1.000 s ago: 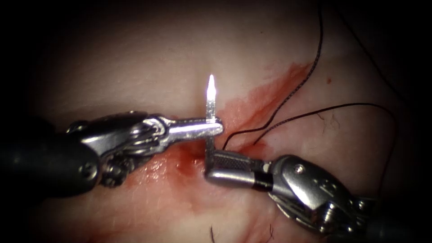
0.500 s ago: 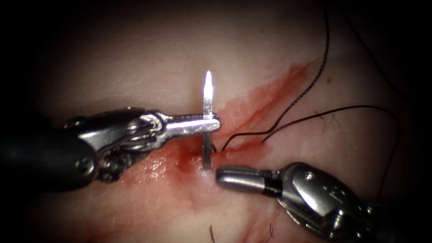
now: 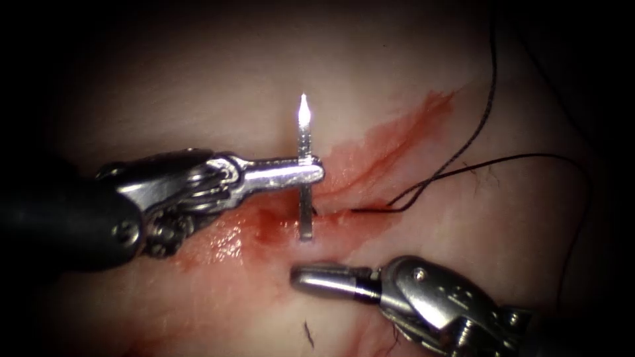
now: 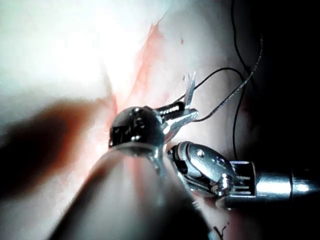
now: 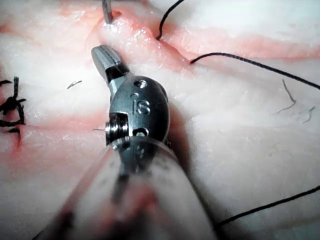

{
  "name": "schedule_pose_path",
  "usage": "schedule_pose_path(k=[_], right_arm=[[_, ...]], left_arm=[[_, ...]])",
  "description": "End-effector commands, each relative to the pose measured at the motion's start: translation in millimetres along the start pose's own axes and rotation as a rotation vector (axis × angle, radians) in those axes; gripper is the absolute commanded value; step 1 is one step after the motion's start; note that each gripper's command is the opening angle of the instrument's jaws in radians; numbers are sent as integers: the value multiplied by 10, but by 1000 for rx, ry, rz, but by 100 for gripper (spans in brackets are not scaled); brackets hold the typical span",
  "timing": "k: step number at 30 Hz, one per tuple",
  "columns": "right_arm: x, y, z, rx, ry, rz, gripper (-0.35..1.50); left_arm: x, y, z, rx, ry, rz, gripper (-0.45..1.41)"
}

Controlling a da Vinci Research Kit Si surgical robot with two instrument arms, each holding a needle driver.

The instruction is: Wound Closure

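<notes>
My left tool (image 3: pixel 316 173) comes in from the left, shut on the curved needle (image 3: pixel 303 135) a little below its bright tip. The needle stands upright over the cut (image 3: pixel 397 149); its lower end (image 3: pixel 305 231) meets the tissue (image 3: pixel 198 86) at the cut's edge, and in the right wrist view the needle (image 5: pixel 106 11) seems to enter the tissue there. Black thread (image 3: pixel 370 211) runs from beside the needle off to the right. My right tool (image 3: pixel 305 277) lies below the needle, shut and holding nothing; its tip (image 5: pixel 100 52) is clear of the needle. The left wrist view has the needle (image 4: pixel 190 87) in my left tool (image 4: pixel 186 114).
Red fluid (image 3: pixel 225 244) wets the tissue around the cut and under the left tool. Long loops of thread (image 3: pixel 529 156) lie on the right side. Short dark thread ends (image 3: pixel 307 330) sit near the bottom edge, and dark stitches (image 5: pixel 10 110) appear in the right wrist view.
The right tool let go of the needle's lower end and moved down and left. The left tool has drawn the needle upward, and the thread near the cut has pulled straighter.
</notes>
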State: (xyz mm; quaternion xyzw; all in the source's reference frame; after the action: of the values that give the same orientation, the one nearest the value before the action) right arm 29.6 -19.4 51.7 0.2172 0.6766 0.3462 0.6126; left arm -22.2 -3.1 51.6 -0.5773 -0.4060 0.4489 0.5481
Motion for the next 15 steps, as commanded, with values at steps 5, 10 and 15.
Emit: schedule_pose_path(k=[5, 10, 15], right_arm=[[-8, 25, 0, -63, 9, 32, -35], [-23, 30, -1, -86, -13, 41, -35], [-27, 29, 1, -89, -14, 55, -35]], left_arm=[[-2, -5, 5, 0, 0, 1, -45], [0, -2, 5, 0, 1, -4, -45], [6, 8, 5, -1, 0, -16, -45]])
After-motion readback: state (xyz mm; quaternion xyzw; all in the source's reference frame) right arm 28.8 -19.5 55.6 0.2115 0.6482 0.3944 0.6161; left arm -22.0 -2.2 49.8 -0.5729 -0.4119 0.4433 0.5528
